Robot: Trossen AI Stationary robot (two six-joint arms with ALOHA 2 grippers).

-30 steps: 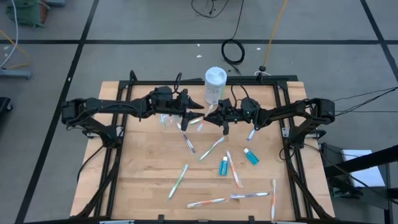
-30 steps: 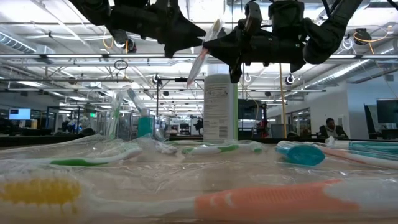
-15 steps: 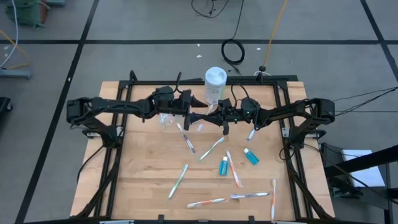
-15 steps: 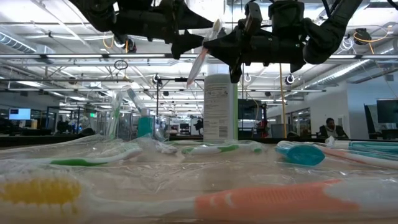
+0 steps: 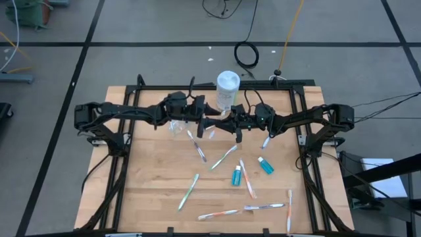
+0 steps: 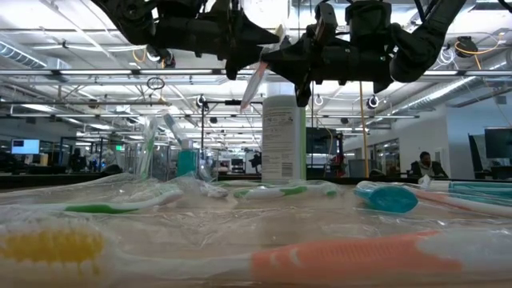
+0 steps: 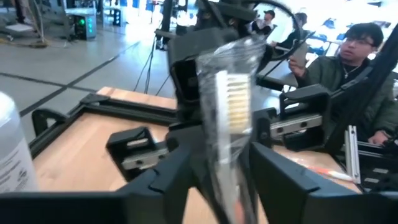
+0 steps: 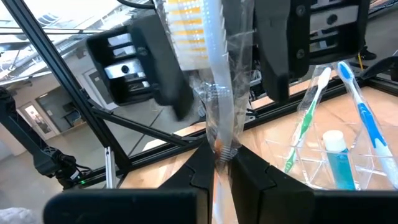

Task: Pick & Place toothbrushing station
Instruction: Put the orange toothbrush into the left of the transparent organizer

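The right gripper clamps a slim, clear-wrapped white toothbrush. The left gripper straddles its bristle end, apparently not yet clenched; close squarely before the right lets go.

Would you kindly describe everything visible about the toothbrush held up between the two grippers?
The toothbrush is slim and white with yellowish bristles, sealed in a clear crinkled plastic wrapper. It hangs in the air above the table, tilted, bristle end up. The right gripper is shut on its middle. The left gripper sits around the bristle end, its fingers either side of the wrapper; whether they press it is unclear.
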